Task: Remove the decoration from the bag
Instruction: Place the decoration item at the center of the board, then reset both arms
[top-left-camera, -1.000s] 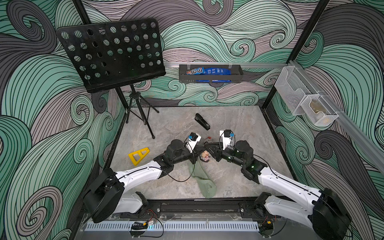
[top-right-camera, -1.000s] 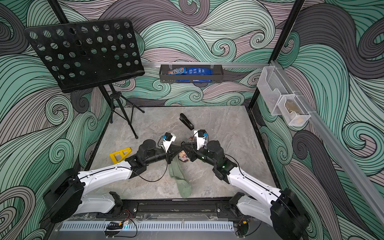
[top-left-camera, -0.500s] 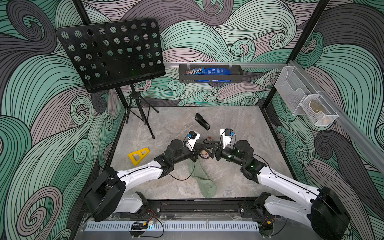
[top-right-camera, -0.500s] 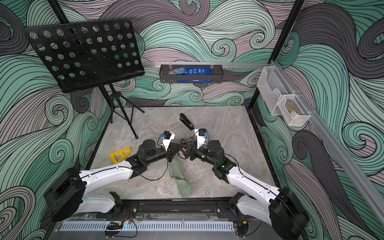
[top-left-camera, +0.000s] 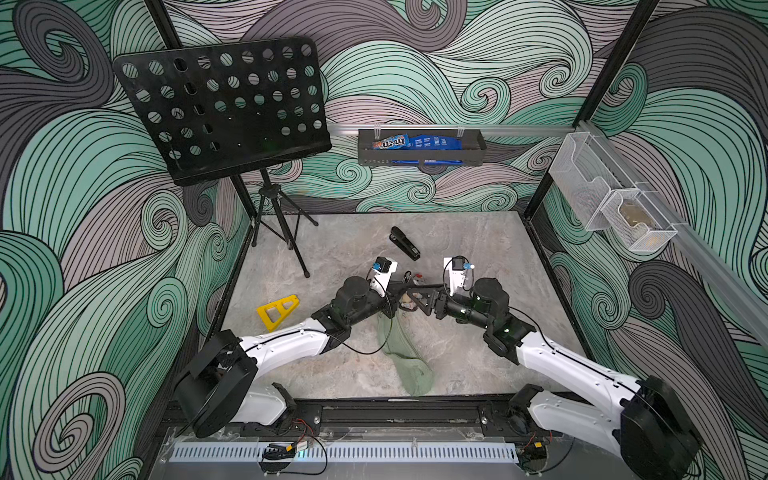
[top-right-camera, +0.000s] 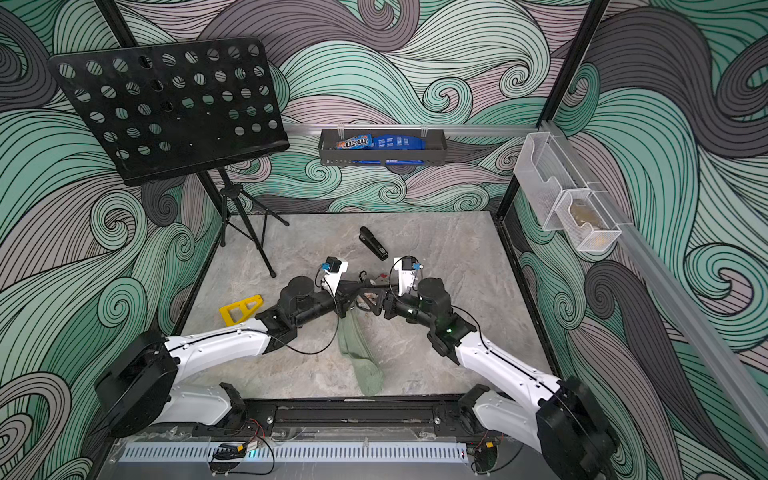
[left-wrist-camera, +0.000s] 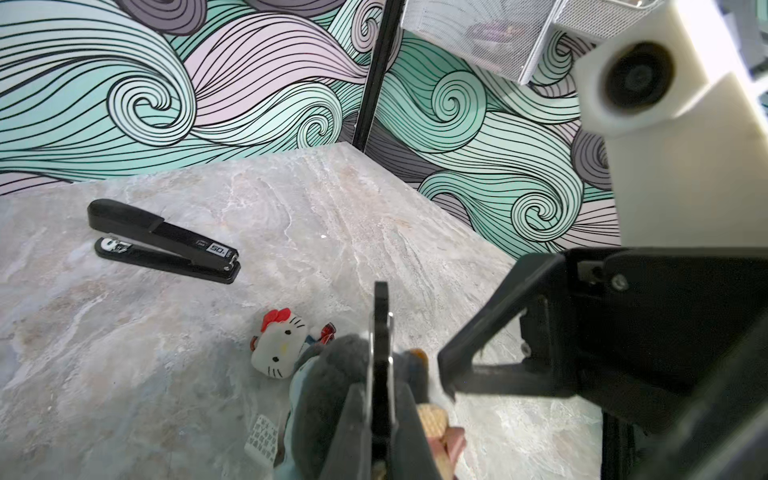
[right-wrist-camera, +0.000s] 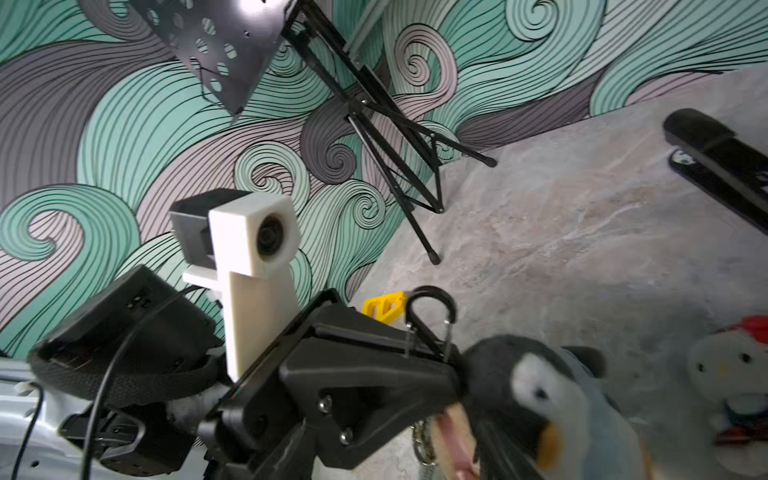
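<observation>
The bag (top-left-camera: 405, 353) lies flat on the table (top-left-camera: 478, 249) between the two arms. Its long axis runs from under the claws back toward the robot's front rail, slanting a little to the robot's right at the near end. Its far end, where a ring would sit, is tucked beneath the claws, and I can't make it out from above. The left claw (right-wrist-camera: 451, 365) is pinched together on a black carabiner (right-wrist-camera: 430, 303), whose loop sticks up out of its tips. The right claw (top-left-camera: 413, 294) faces it almost tip to tip from the other side. Its jaws look parted and I see nothing in them. What matters for the next move, as I read it, is that the clip sits at the bag's far end, so pulling it free means drawing away from the robot, along the bag's length and not across it. Both arms reach that end about equally, but the left one holds the clip, so the free right claw seems the one to work it or pin the fabric. Both top views give the lay of the bag but blur the trinkets into a small lump. The right wrist view shows a grey penguin (right-wrist-camera: 536, 390) close up, right against the left claw's tips. The left wrist view shows the clip edge-on and a white cat charm (left-wrist-camera: 278, 349) resting on the table beside the penguin, with a stapler (left-wrist-camera: 166, 243) well apart. Whether the clip is hooked to the bag I cannot tell.
</observation>
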